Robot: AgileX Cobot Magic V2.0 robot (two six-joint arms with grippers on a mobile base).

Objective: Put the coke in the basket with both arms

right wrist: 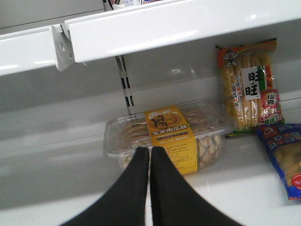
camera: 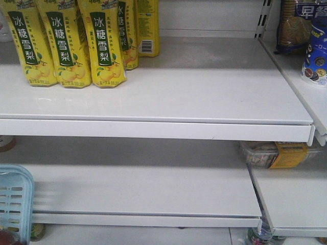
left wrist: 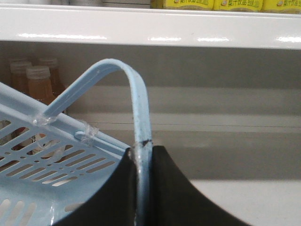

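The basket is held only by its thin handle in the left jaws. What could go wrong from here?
1. The basket hangs tilted from its thin handle, pinched in the left gripper; it may swing or slip.
2. No coke shows in any view, and the right gripper, jaws shut and empty, points at a clear cookie box; it might take the wrong item.

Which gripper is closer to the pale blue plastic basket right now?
Left. The left gripper is clamped on the pale blue slotted plastic basket's thin handle. The right gripper is shut and empty, facing a clear plastic pastry box, no basket in its view.
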